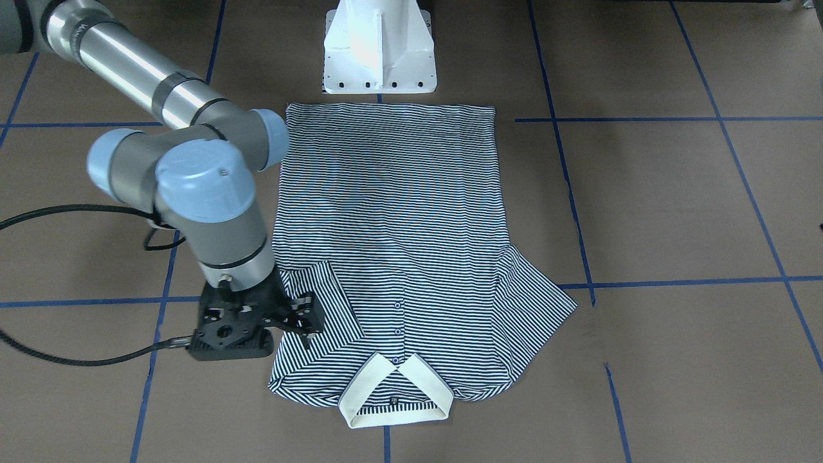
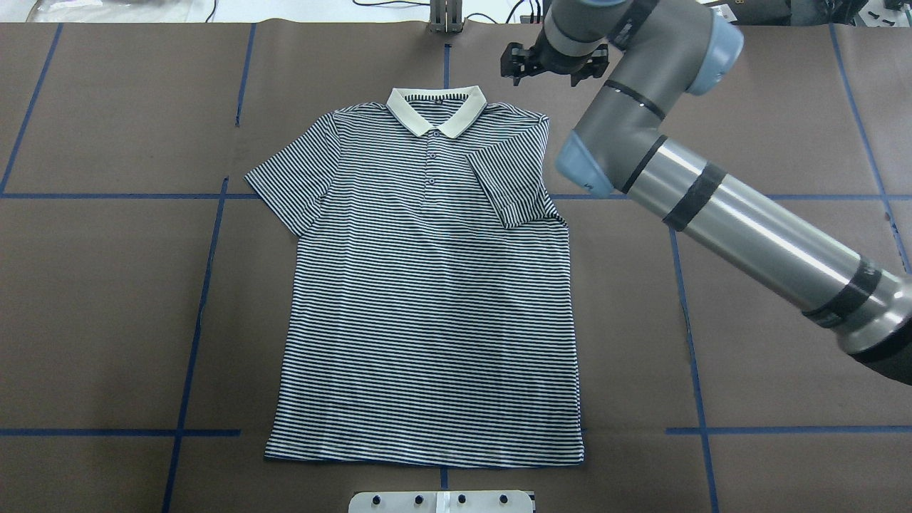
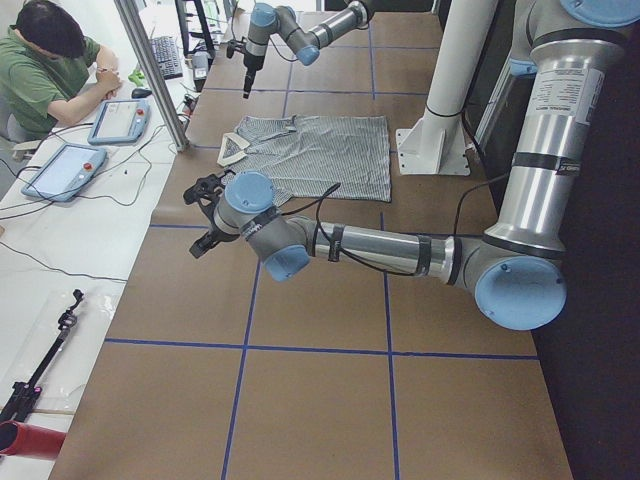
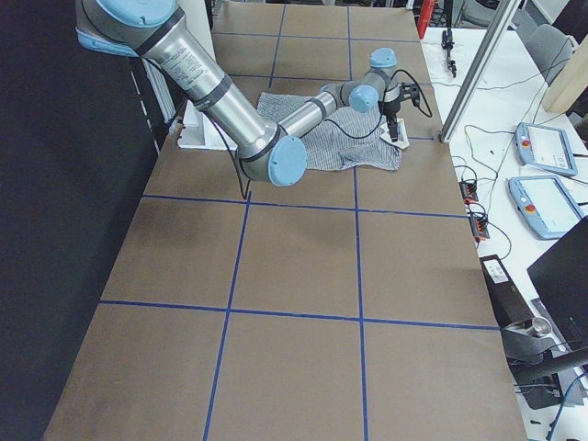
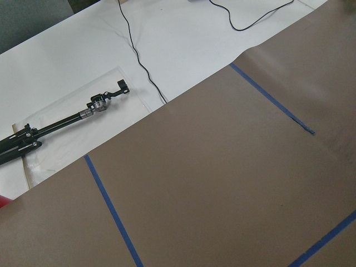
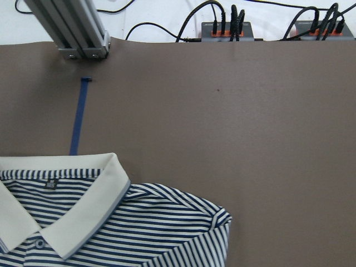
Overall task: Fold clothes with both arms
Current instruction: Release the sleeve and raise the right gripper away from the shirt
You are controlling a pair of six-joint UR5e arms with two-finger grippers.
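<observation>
polo shirt (image 2: pixel 427 299) flat, long axis straight out from pedestal (image 1: pixel 379 45), collar (image 2: pixel 436 108) pointing away | right gripper (image 1: pixel 307 319) beside collar-end shoulder, fingers spread | left gripper (image 3: pixel 204 214) fingers: cannot tell

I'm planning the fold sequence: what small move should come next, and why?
Probably bring the left hand over to the spread sleeve on its side. That sleeve lies out flat, while the other sleeve is already folded over the chest, and the left hand hangs far from the shirt.

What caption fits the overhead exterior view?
Striped polo shirt flat on the table, right-side sleeve folded inward, right arm's tool hovering beyond that shoulder.
</observation>
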